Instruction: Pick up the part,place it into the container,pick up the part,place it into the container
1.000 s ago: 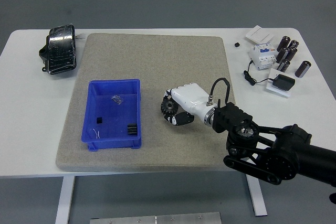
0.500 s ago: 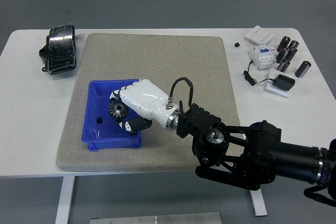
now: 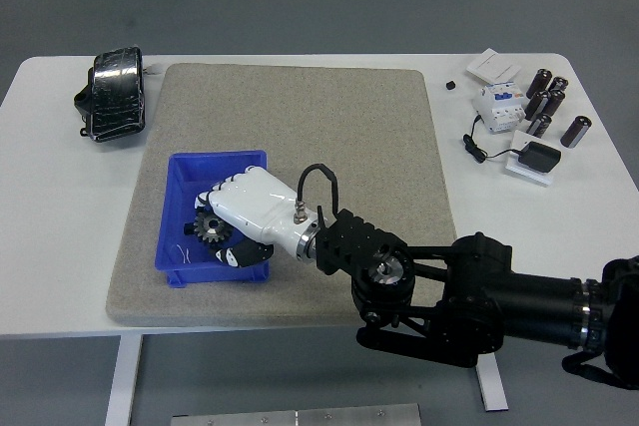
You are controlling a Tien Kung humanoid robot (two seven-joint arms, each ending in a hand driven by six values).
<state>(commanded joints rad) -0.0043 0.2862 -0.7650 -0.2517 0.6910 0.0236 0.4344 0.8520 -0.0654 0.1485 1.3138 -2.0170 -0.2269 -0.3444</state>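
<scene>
One toothed gear [image 3: 210, 228] is pinched in the curled fingers [image 3: 228, 253] of the right hand [image 3: 245, 214], held flat directly above the blue container [image 3: 180, 172], whose floor lies just beneath.

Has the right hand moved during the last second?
Yes. The right hand, gripping the gear, moved left from the mat to over the blue container.

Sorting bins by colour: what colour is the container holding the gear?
Blue; the container shows clearly in the head view.
</scene>
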